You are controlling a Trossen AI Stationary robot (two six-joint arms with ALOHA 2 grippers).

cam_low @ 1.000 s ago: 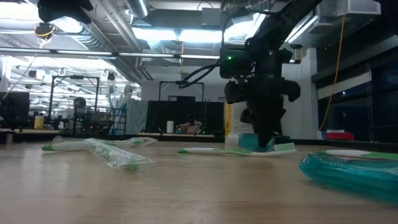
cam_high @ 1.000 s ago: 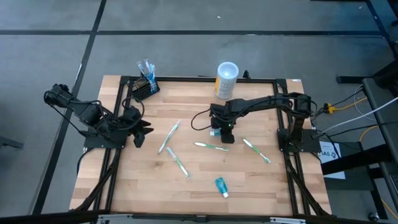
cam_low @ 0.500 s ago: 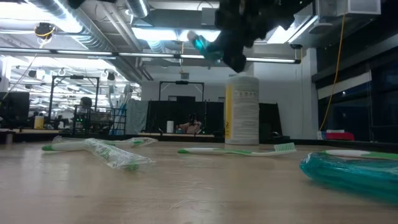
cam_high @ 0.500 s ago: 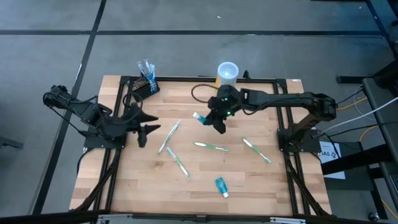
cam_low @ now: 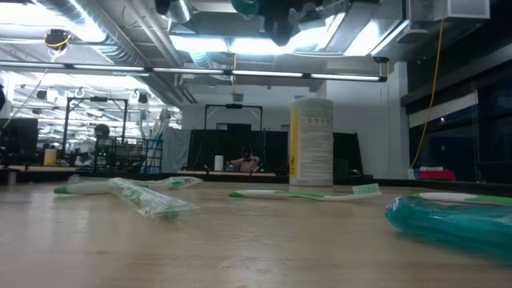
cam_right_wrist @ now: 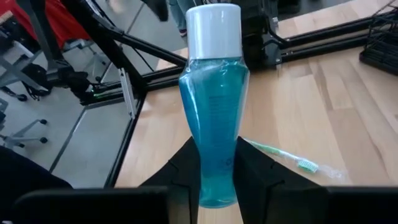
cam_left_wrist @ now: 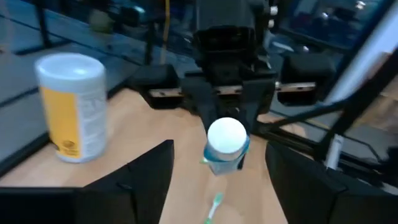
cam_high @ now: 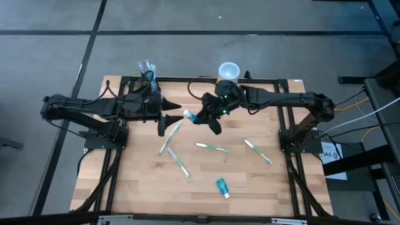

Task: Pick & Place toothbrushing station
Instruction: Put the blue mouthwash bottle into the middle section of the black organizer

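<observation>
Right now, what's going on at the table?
The right hand holds a teal bottle with a white cap in the air, cap pointed at the left hand, which faces it with fingers open, not touching it. Toothbrushes lie scattered on the wooden table. The black holder block sits at the far left corner.

Overhead ceiling lights glare in low view; left wrist view blurred.

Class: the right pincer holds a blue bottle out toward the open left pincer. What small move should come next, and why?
Probably the left pincer eases forward around the bottle's white cap. It stands open, facing the blue bottle that the right pincer grips above the table, apparently for a handover.
</observation>
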